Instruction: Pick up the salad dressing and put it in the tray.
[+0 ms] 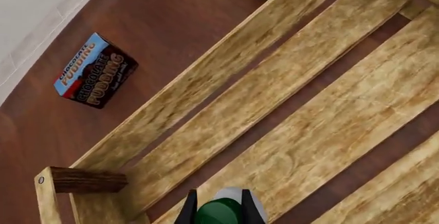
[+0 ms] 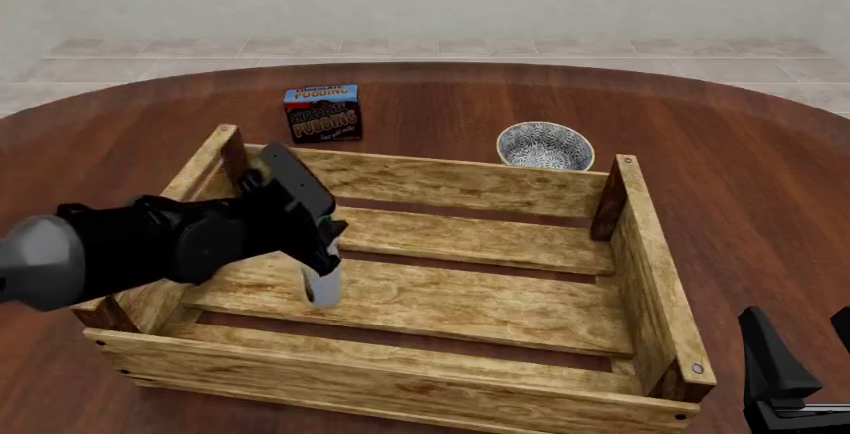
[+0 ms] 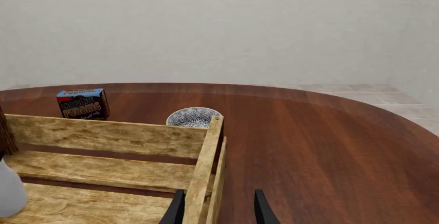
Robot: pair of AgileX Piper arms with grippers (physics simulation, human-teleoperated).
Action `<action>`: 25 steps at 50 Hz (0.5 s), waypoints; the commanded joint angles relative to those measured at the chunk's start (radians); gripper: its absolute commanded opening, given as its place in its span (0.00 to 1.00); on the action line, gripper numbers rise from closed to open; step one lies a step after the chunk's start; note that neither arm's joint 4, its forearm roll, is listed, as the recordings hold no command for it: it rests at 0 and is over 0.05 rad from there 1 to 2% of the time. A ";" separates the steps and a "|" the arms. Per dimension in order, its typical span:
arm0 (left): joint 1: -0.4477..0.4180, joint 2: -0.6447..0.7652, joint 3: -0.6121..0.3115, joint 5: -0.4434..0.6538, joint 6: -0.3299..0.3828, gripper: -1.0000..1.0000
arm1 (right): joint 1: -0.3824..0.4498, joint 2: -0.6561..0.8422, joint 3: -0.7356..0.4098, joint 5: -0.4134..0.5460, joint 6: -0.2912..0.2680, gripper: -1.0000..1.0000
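On the left of the front view, the left arm reached in over the near-left corner of the crate, a big slatted wooden box on a round brown surface. The left hand was closed around the top of the bottle, fingers either side of its green cap. The white bottle hung roughly upright inside the crate, its base at or just above a floor slat; which of the two could not be told.

Behind the crate's far-left corner stood a blue-and-black pudding box. Further right, just beyond the far wall, sat a small patterned bowl.

At the far right, the right hand rested low outside the crate's near-right corner, fingers apart and holding nothing.

The main risk seemed to be the release. If the base was off the slat, or over a gap between slats, the slim bottle would likely tip once let go. Fingers dragging on the cap while pulling away could also topple it.
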 commanded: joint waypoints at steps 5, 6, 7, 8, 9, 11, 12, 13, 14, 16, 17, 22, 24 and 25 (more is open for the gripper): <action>0.004 0.085 0.013 -0.043 0.024 0.00 | 0.000 0.000 0.000 0.000 0.000 1.00; 0.004 0.091 0.014 -0.046 0.024 0.00 | 0.000 0.000 0.000 0.000 0.000 1.00; 0.004 0.096 0.015 -0.051 0.025 0.00 | 0.000 0.000 0.000 0.000 0.000 1.00; 0.003 0.101 0.016 -0.053 0.024 0.00 | 0.000 0.000 0.000 0.000 0.000 1.00; 0.003 0.101 0.016 -0.053 0.024 0.00 | 0.000 0.000 0.000 0.000 0.000 1.00; 0.003 0.108 0.019 -0.057 0.022 0.00 | 0.000 0.000 0.000 0.000 0.000 1.00; 0.001 0.107 0.019 -0.054 0.020 0.00 | 0.000 0.000 0.000 0.000 0.000 1.00; 0.000 0.104 0.017 -0.050 0.018 0.00 | 0.000 0.000 0.000 0.000 0.000 1.00; 0.000 0.102 0.017 -0.049 0.018 0.00 | 0.000 0.000 0.000 0.000 0.000 1.00; -0.002 0.101 0.017 -0.047 0.016 0.00 | 0.000 0.000 0.000 0.000 0.000 1.00; -0.003 0.100 0.015 -0.044 0.012 0.00 | 0.000 0.000 0.000 0.000 0.000 1.00; -0.004 0.100 0.012 -0.039 0.006 0.00 | 0.000 0.000 0.000 0.000 0.000 1.00; -0.005 0.092 0.017 -0.037 0.005 1.00 | 0.000 0.000 0.000 0.000 0.000 1.00; -0.005 0.091 0.018 -0.037 0.005 1.00 | 0.000 0.000 0.000 0.000 0.000 1.00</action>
